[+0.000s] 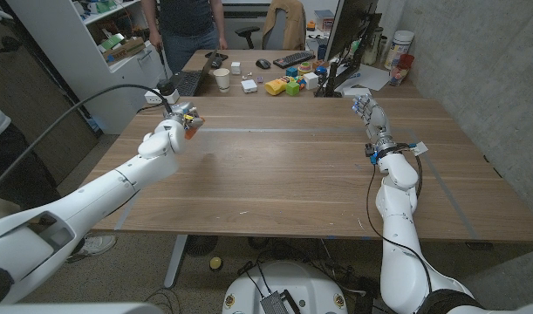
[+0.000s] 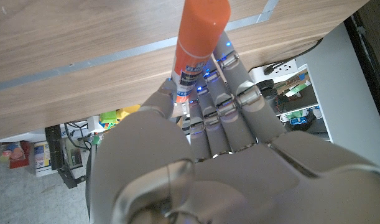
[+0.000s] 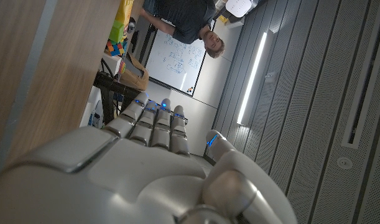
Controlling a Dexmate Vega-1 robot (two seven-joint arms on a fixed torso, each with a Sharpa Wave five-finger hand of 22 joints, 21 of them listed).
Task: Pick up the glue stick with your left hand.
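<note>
Above the table's left side, the left hand (image 1: 173, 128) pinches one glue stick (image 2: 198, 43) between thumb and fingers (image 2: 230, 93), orange cap pointing away, clear of the wooden table (image 1: 283, 183). Bare wood lies open beneath it and across the middle. Along the far edge stand one keyboard (image 1: 186, 83), one white cup (image 1: 222, 78), a cluster of coloured blocks (image 1: 286, 85) and one monitor (image 1: 346, 39); a person (image 1: 189, 22) stands behind. Near the right edge, the right hand (image 1: 367, 111) holds nothing, fingers (image 3: 157, 127) pressed together and extended.
</note>
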